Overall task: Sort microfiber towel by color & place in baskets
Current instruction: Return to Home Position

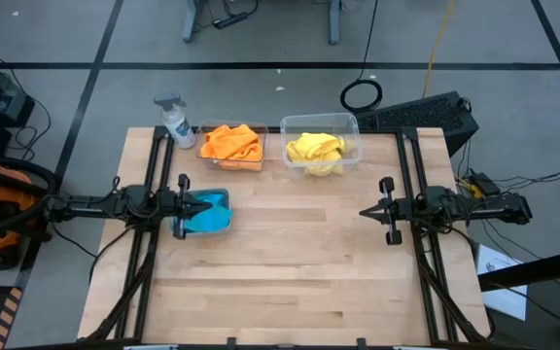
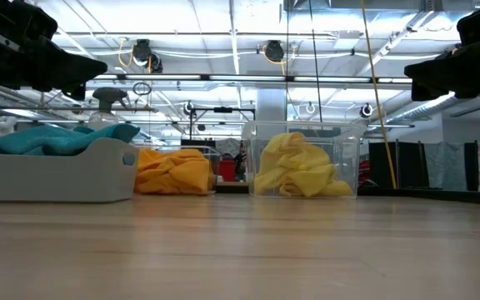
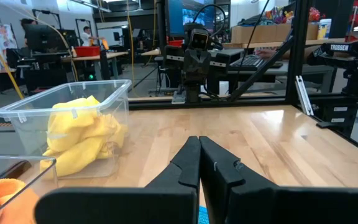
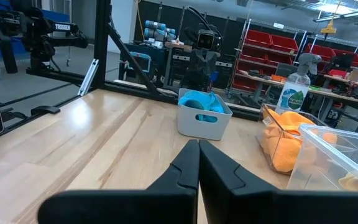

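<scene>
so, the left gripper [image 1: 198,205] hangs over the gray bin [image 2: 65,179] at the left side of the table [image 1: 290,262], its tip above the blue towel [image 1: 214,218] heaped inside. in its wrist view the two fingers [image 3: 188,165] are pressed together with nothing between them. the right gripper [image 1: 366,211] hovers above bare wood on the opposite side, well apart from every cloth, its fingers [image 4: 185,168] likewise pinched closed and empty. both grippers point inward, toward each other.

counted: three containers. the gray bin is opaque and sits nearer the left arm; two see-through tubs stand side by side along the far edge. the left tub [image 1: 229,167] holds the orange towel [image 1: 231,143] heap, the right tub [image 1: 321,121] the yellow towel [image 1: 316,149] heap. that makes three colour heaps, one per container; how many cloths make up each heap i cannot tell. one white spray bottle [image 1: 174,122] stands upright just beside the left tub, at the far left corner.
</scene>
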